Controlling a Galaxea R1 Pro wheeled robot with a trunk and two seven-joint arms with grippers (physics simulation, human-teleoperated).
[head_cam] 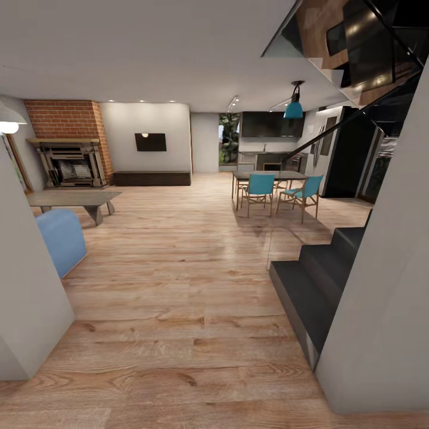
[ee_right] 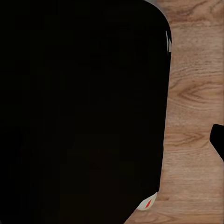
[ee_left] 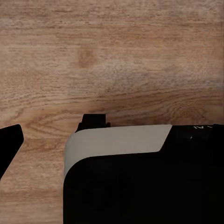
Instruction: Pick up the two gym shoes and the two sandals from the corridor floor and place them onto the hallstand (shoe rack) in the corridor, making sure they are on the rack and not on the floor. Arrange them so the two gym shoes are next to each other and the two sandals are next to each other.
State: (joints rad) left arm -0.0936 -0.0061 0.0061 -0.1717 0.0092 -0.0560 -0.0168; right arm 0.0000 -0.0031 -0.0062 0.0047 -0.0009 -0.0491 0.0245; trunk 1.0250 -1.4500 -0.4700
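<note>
No text, label or number is clear enough to read

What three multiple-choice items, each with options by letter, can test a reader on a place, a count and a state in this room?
1. Where is the brick fireplace in the head view?
A. far left
B. far right
C. centre

2. How many turquoise chairs stand at the dining table?
A. none
B. two
C. five

3. What state is the wall screen in?
A. dark
B. bright picture
C. broken

Answers: 1 A, it stands beside the left wall. 2 B, two turquoise backs show. 3 A, its face is plain black.
</note>
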